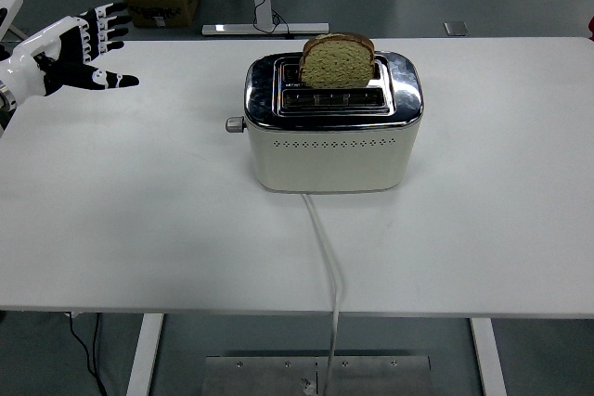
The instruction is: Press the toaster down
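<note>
A cream toaster point(329, 136) with a chrome top stands in the middle of the white table point(139, 220). A slice of brown bread point(337, 61) sticks up out of its far slot; the near slot holds nothing. The lever knob point(234, 124) projects from the toaster's left end, in its raised position. My left hand point(79, 55) hovers at the far left over the table, fingers spread and holding nothing, well to the left of the knob. The right arm does not show.
The toaster's white cord point(327, 271) runs from its front over the table's near edge. Beyond the table are a cardboard box point(161, 4) and a desk leg base point(264, 29).
</note>
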